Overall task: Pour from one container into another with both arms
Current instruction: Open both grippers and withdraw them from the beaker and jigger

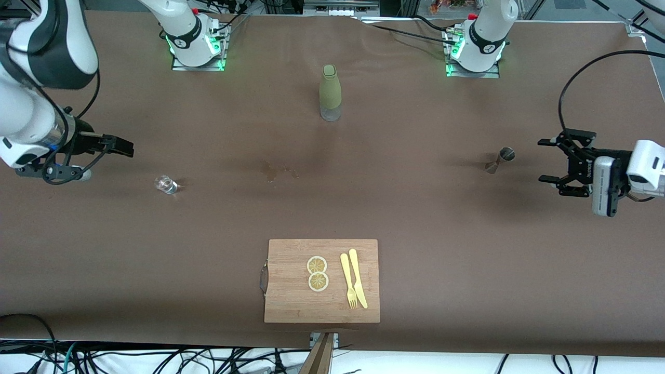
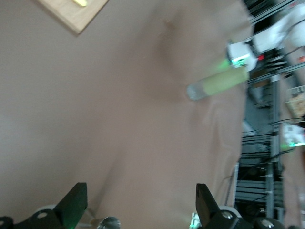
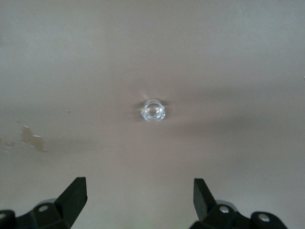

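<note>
While L tool (image 1: 552, 160) gapes, jigger (image 1: 500, 159) nearby, untouched

The right tool (image 3: 139, 196) hangs with fingers spread wide over a small clear glass (image 3: 153, 110) on the brown tabletop (image 3: 228, 57).

bare cloth around small glass (image 1: 166, 184) | jigger (image 1: 500, 159) stands alone | bottle (image 1: 330, 92) well apart

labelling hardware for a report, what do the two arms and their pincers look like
Both are glossy white jointed arms with black joint bands and trailing black cables, on bases lit green. The left pincer is black with angular fingers on a white-grey wrist block; the right pincer is black too.
</note>
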`<state>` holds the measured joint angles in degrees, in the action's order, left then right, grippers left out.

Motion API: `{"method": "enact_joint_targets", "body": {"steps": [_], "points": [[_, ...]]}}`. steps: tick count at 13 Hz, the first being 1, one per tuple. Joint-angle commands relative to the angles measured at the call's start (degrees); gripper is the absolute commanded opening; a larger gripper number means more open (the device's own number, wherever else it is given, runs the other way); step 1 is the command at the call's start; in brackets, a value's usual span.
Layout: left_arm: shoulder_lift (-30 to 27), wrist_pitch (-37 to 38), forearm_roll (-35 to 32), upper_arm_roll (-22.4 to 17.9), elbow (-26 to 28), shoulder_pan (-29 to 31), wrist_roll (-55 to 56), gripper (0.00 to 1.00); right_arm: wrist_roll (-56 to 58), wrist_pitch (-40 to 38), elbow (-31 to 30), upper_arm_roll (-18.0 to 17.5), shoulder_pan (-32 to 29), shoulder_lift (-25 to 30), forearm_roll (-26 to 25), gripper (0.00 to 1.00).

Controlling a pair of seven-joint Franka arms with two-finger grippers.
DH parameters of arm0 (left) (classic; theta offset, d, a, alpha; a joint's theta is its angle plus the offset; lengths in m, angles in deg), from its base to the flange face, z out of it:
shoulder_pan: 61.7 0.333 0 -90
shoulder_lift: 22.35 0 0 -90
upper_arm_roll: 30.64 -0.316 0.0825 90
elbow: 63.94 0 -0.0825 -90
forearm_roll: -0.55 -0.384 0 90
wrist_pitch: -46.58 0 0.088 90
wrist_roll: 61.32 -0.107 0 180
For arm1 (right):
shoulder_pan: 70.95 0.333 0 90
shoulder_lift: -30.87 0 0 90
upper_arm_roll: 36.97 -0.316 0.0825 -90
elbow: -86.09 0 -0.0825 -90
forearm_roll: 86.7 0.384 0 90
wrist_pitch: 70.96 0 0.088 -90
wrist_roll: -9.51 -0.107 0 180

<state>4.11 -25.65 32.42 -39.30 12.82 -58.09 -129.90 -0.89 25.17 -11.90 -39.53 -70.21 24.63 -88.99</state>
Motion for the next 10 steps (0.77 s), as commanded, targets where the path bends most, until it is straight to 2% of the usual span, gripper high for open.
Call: {"method": "enact_joint_targets", "body": {"steps": [1,2,3,4,5,8,10], "points": [[-2.8,-6.8,-6.3,2.9,0.8,0.0,2.0,1.0,-2.4,-5.6,6.6,2.6,1.1,0.4,1.8,0.99],[-2.8,-11.2,-6.3,3.1,0.9,0.0,2.4,1.0,-2.1,-5.9,7.6,6.6,4.0,0.7,3.6,0.99],[-2.9,-14.4,-6.6,3.1,0.8,0.1,2.4,1.0,-0.6,-5.4,7.6,8.8,4.8,0.7,3.8,0.99],[-3.9,-15.2,-7.2,3.1,0.9,0.0,3.6,1.0,4.5,-4.8,7.6,8.9,4.7,0.8,3.7,0.99],[-4.3,-15.3,-9.4,3.5,0.8,0.0,9.3,1.0,6.9,-4.1,7.7,9.0,4.5,0.8,3.7,0.99],[-7.3,-14.6,-16.3,6.1,-1.0,-0.5,35.7,1.0,6.2,-3.8,7.7,8.7,3.7,0.8,4.5,0.99],[-10.3,-14.2,-23.1,9.0,-1.0,-0.8,46.2,1.0,6.1,-3.8,7.7,7.8,2.7,1.1,4.5,0.99]]}}
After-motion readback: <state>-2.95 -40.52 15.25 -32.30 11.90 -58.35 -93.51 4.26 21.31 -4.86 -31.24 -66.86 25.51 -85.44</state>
